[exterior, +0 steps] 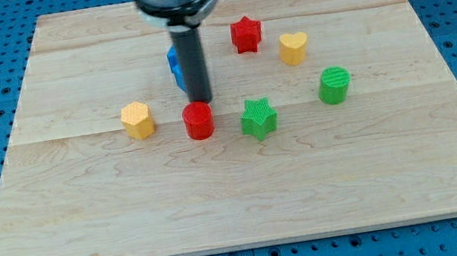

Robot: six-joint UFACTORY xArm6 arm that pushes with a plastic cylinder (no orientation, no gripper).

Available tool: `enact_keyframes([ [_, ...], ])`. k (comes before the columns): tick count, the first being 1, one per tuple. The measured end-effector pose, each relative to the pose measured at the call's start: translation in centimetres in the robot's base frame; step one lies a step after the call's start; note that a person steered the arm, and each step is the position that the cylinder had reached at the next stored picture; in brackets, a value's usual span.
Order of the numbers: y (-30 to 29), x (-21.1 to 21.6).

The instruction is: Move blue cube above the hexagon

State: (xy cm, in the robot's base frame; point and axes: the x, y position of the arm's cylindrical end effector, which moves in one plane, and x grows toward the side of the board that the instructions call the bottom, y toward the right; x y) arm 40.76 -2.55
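Note:
A blue cube (175,67) sits near the board's middle top, mostly hidden behind my dark rod. My tip (201,101) rests at the cube's lower right side, just above a red cylinder (198,120). A yellow hexagon (137,120) lies to the lower left of the cube, apart from it.
A red star (245,34) lies at the view's top, a yellow heart (293,47) to its right. A green star (258,117) sits right of the red cylinder, and a green cylinder (334,85) further right. The wooden board (88,222) lies on blue pegboard.

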Motion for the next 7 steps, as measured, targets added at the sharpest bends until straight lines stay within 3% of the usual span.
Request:
enact_keyframes([
  [1,0.0,-2.5],
  [2,-4.5,-3.4],
  [3,-4.1,-2.3],
  [4,1.3,-2.6],
  [5,0.7,-5.5],
  [6,-6.6,-6.3],
  [7,-6.5,-4.6],
])
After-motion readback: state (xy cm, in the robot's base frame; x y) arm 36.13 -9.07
